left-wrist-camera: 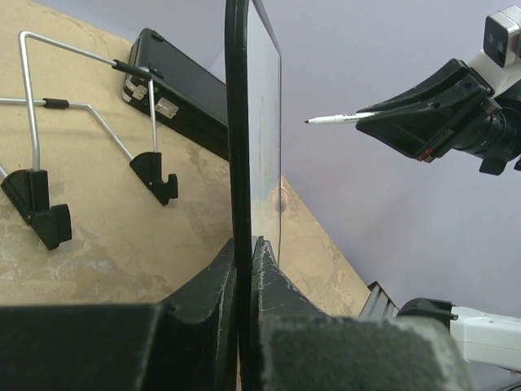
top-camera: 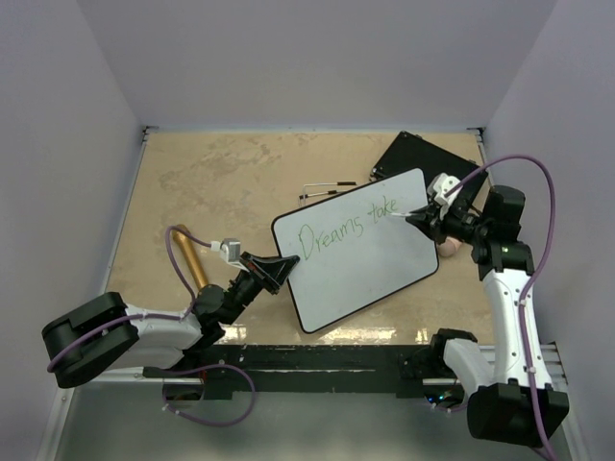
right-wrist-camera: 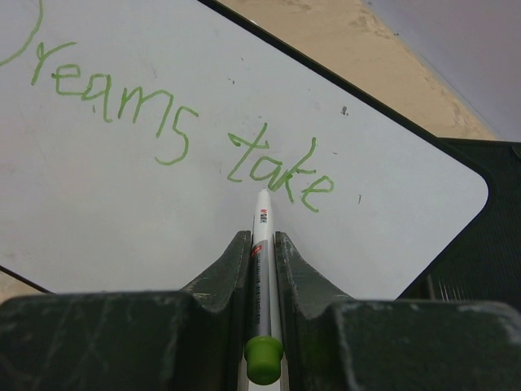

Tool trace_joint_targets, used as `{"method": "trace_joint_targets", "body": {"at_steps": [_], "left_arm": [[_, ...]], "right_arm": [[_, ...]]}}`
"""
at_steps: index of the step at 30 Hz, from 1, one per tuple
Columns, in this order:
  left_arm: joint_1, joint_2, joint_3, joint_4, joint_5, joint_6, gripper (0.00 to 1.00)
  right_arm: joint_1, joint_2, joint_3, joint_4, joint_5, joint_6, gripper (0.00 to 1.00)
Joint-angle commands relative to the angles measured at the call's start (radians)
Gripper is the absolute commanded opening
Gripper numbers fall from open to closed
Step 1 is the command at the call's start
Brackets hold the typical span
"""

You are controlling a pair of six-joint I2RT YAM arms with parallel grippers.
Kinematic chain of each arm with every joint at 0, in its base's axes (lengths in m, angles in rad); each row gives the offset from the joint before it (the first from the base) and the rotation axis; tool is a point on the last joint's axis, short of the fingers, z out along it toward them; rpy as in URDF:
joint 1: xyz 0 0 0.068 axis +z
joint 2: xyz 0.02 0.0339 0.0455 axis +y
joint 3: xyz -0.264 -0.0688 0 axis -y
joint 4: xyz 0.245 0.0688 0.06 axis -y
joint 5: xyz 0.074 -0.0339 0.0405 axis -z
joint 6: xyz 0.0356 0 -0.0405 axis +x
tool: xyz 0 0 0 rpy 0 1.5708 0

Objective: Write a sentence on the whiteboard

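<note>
The whiteboard (top-camera: 360, 252) is clamped by its edge in the left fingers (left-wrist-camera: 207, 297) and a white marker (right-wrist-camera: 262, 232) is squeezed between the right fingers (right-wrist-camera: 224, 273), tip held just off the green "take".

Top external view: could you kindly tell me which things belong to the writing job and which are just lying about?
In use: whiteboard, green marker, left end effector, right end effector.
Lying about: black case, wire stand, gold cylinder.
</note>
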Motion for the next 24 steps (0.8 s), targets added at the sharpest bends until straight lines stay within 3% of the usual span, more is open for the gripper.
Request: {"method": "trace_joint_targets", "body": {"at_steps": [1, 18, 24], "left_arm": [[0.002, 0.006, -0.029, -0.068, 0.038, 0.149, 0.00], [0.020, 0.023, -0.086, -0.020, 0.071, 0.073, 0.00], [0.020, 0.026, -0.100, 0.008, 0.048, 0.077, 0.00]], "right_arm": [[-0.024, -0.003, 0.010, -0.020, -0.055, -0.041, 0.00], [-0.081, -0.010, 0.008, -0.050, -0.078, -0.090, 0.00], [-0.084, -0.023, -0.007, 0.015, -0.021, -0.022, 0.00]]}}
